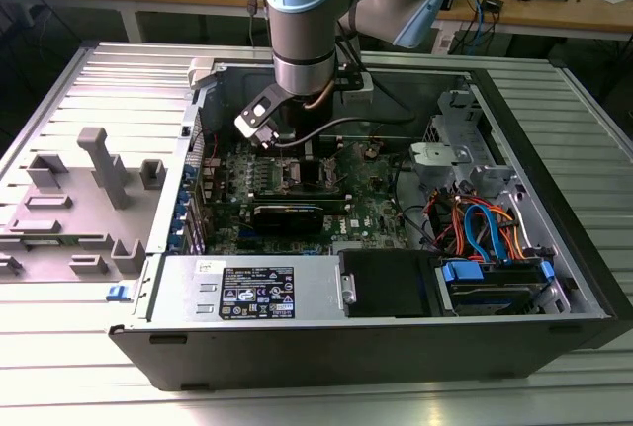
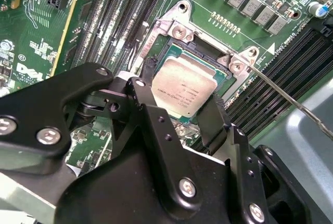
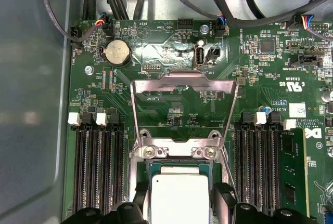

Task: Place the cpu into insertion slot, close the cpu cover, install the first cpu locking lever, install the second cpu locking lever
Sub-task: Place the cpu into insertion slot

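Firstly, the exterior view put the gripper (image 1: 285,147) low over the motherboard (image 1: 366,199). The second wrist view had its fingers (image 2: 145,91) seemingly pinching the cpu (image 2: 184,91) by opposite edges, in the insertion slot (image 2: 177,29). The first wrist view showed the cpu cover (image 3: 182,84) raised. The cpu looked light, stiff and fragile, best held by its edges only.

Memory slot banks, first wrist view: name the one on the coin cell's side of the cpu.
The bank next to the grey metal panel; the other bank lies across the cpu, by the white labels.
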{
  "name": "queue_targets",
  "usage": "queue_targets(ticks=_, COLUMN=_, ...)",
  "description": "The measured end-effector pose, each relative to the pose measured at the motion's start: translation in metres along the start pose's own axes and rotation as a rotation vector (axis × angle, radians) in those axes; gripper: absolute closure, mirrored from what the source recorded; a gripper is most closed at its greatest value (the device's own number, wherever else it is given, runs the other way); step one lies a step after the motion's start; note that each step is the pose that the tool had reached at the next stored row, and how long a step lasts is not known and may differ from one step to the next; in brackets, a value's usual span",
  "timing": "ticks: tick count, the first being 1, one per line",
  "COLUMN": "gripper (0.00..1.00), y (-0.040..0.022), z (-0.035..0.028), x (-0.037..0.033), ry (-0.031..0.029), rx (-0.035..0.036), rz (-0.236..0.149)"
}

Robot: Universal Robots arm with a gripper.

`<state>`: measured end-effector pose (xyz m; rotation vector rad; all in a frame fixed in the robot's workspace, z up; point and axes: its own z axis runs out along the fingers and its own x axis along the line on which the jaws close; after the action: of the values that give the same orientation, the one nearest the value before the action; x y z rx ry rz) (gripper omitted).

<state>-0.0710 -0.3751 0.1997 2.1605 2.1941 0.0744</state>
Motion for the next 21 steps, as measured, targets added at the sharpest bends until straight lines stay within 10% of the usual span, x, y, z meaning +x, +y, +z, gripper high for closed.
queue_targets(ticks=21, gripper=0.38, y=0.0007, z=0.0003, x=0.0011, ry=0.0001, rx=0.0048, rz=0.0)
